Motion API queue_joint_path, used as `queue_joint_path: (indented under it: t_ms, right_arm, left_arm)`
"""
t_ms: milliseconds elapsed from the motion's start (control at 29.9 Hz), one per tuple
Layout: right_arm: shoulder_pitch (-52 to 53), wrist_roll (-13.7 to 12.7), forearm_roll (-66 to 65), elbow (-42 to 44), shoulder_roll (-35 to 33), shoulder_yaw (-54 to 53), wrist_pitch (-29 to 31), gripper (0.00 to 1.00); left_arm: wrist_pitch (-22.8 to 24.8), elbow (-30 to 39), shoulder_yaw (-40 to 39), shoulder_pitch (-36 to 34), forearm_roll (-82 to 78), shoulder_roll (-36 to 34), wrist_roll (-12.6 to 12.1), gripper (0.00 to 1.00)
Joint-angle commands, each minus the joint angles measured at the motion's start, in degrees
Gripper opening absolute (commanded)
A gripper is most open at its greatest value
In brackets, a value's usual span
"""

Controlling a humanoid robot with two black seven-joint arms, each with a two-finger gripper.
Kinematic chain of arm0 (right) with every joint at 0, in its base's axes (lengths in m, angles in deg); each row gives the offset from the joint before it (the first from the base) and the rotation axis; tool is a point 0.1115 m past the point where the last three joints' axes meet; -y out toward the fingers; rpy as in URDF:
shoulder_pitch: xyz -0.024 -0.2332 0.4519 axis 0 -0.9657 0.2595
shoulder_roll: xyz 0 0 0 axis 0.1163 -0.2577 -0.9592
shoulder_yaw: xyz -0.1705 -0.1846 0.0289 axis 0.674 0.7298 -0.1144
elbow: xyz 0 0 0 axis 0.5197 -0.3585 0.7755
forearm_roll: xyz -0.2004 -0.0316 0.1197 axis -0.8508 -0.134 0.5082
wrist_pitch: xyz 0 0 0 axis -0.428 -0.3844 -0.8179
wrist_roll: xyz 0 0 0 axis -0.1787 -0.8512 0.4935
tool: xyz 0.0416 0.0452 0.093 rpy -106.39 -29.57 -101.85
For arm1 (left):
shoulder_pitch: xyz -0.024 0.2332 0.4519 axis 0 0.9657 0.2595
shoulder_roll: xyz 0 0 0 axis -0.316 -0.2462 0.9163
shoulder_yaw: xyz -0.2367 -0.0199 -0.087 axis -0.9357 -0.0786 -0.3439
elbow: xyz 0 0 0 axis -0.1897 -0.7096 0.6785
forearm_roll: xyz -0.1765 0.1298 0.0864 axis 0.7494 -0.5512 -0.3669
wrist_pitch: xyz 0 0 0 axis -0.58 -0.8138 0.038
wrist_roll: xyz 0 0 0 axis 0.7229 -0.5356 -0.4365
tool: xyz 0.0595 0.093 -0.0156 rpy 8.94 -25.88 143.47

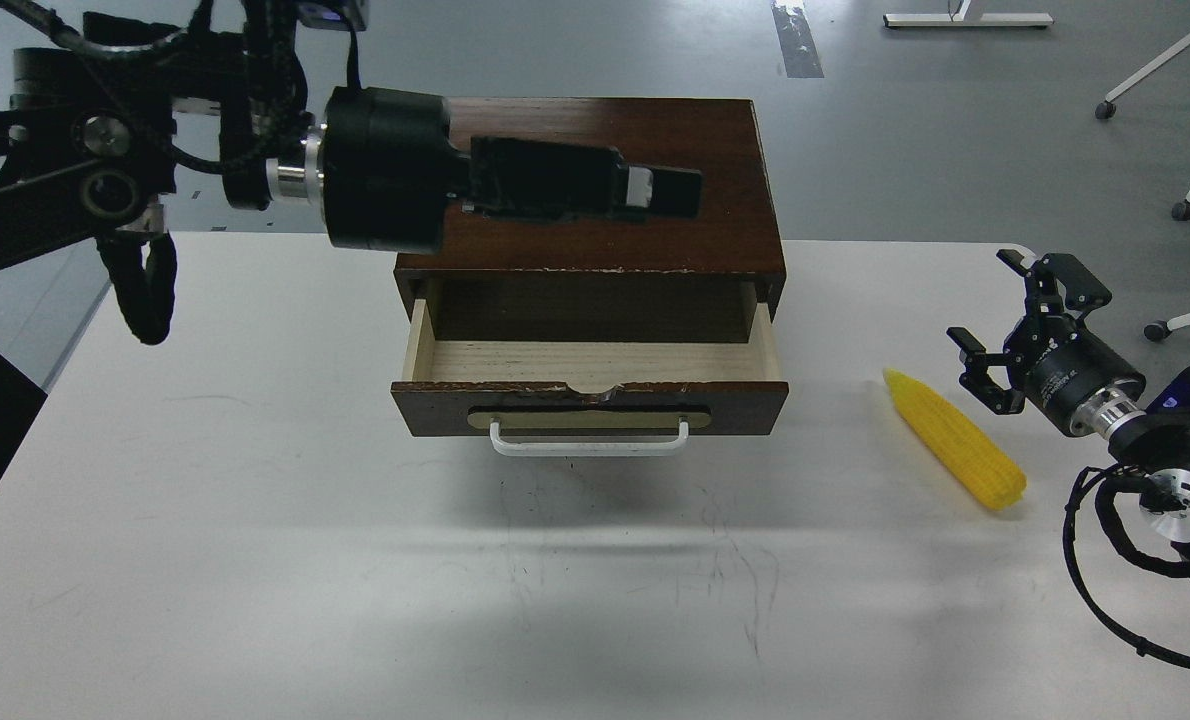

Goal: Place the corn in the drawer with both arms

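Head view: no legible writing on drawer [589,408].

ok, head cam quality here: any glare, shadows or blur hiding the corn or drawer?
Head view: the corn is sharp and evenly lit, its shadow small; the open drawer shows its pale floor clearly, back wall in shade; a soft broad shadow lies on the table below the drawer front; the left hand is dark, its fingers hard to separate.

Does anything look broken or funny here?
Yes, a little. The drawer has a chipped, ragged top edge on its dark front, just above the white handle, with pale wood showing through. The cabinet top has worn pale flecks along its front edge. The corn looks whole.
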Motion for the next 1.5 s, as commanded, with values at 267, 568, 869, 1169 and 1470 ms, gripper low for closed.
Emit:
queue_joint_path:
  t_ms: [267, 568, 869, 1169, 1470]
  right_arm:
    - [4.6, 0.0, -25.3, -2.2, -7.7, 0.1, 4.7, 1.00]
    - [10.1, 0.0, -60.2, -5.7, -13.7, 1.2, 4.4, 1.00]
    - [18.2, 0.0, -89.3, -5.7, -13.7, 8.4, 4.0, 1.00]
    - [23.6, 0.0, -92.8, -3.2, -8.4, 25.0, -3.3, 1.00]
    - [21.9, 0.0, -92.7, -3.4, -7.1, 28.3, -6.3, 0.78]
  left_arm:
    - [-7.6, -9.1, -13.6, 29.1, 36.1, -6.0, 0.0, 0.98]
    - [-3.6, -17.0, -29.1, 44.4, 41.5, -0.7, 0.0, 0.98]
    - [-2.9, -17.2, -32.6, 47.4, 41.4, 1.1, -0.2, 0.98]
    - [-2.9, -17.0, -32.9, 47.8, 40.9, 1.8, -0.1, 0.98]
    - [-2.8, -16.7, -34.2, 47.8, 40.7, 1.9, -0.5, 0.98]
